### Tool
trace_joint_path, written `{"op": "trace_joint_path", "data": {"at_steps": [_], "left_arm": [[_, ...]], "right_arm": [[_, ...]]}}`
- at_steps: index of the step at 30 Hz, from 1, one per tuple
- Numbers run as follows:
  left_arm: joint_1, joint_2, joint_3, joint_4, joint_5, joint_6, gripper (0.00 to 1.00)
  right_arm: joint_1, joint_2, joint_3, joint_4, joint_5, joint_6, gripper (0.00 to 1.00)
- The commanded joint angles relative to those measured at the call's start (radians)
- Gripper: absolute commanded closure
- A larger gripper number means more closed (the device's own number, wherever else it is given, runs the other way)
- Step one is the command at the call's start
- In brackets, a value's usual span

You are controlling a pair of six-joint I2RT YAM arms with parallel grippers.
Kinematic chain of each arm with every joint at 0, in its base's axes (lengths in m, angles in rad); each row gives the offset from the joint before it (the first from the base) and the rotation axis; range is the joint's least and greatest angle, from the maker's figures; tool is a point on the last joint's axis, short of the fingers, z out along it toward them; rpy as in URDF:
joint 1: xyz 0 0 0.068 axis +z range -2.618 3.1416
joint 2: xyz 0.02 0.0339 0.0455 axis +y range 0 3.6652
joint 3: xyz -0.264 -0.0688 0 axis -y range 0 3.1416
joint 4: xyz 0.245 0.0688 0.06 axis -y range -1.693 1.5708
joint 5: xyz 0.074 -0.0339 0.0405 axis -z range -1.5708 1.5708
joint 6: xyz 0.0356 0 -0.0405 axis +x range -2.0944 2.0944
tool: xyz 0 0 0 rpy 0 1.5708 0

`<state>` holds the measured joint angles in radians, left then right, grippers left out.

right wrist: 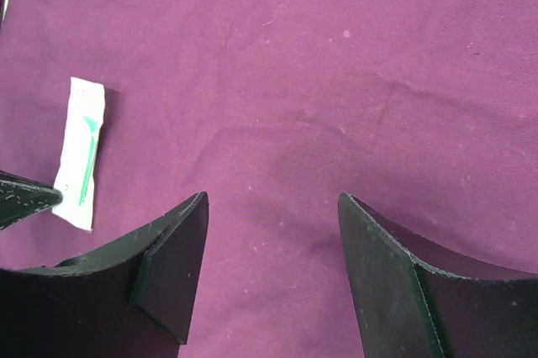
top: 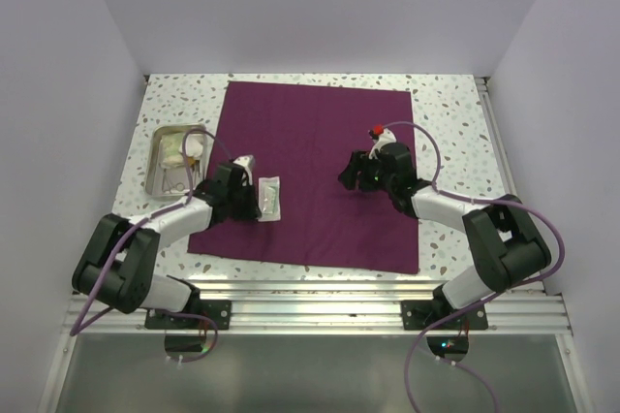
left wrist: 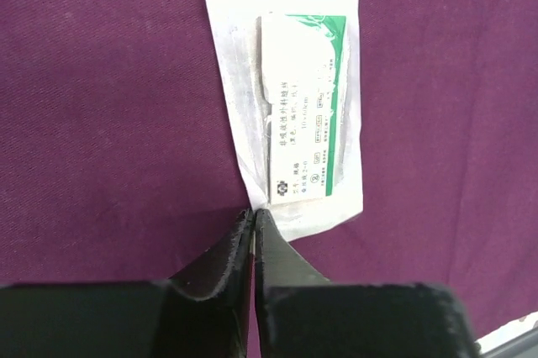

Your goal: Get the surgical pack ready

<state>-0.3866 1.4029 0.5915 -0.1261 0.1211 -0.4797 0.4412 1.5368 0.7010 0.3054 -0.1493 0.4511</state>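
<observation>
Top view, read left to right from my remote station. At far left a steel tray (top: 155, 156) sits on the speckled bench (top: 450, 112), just beside the left edge of the cloth; it holds white gauze (top: 174, 148) and thin metal instruments (top: 174, 180).

The left pincer (left wrist: 254, 217) lies low over the left part of the plum-purple cloth (top: 310, 132). Its jaws are pressed together on the near corner of a suture packet (left wrist: 294, 123), and a pale sliver of the wrapper shows between them. The packet lies flat on the cloth. It is clear and sealed, with a white and green label and printed dates at its far end.

The cloth is spread open as one large square, covering the middle of the bench.

The right pincer (right wrist: 272, 207) hangs over bare cloth right of centre. Its jaws stand wide apart with nothing between them. In my right wrist view the packet appears small at the left, well apart from these fingers.
</observation>
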Motion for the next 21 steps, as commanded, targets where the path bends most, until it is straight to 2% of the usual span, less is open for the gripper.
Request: {"op": "trace_joint_path", "data": {"at_steps": [1,3,11,17,21], "left_arm": [[-0.003,-0.013,-0.013,-0.006,-0.026,-0.013,0.96],[-0.003,-0.033,-0.009,-0.017,-0.034,-0.013,1.00],[-0.003,-0.117,0.008,-0.020,-0.020,-0.019,1.00],[0.005,-0.174,0.057,-0.082,-0.187,-0.020,1.00],[0.051,-0.182,0.083,-0.101,-0.238,-0.017,1.00]], "right_arm": [[0.005,-0.006,0.031,0.014,-0.006,-0.008,0.33],[0.005,-0.003,0.032,0.012,-0.006,-0.009,0.33],[0.005,-0.007,0.032,0.008,-0.003,-0.012,0.33],[0.007,-0.009,0.031,0.006,0.001,-0.014,0.33],[0.007,-0.014,0.029,0.006,-0.001,-0.014,0.33]]}}
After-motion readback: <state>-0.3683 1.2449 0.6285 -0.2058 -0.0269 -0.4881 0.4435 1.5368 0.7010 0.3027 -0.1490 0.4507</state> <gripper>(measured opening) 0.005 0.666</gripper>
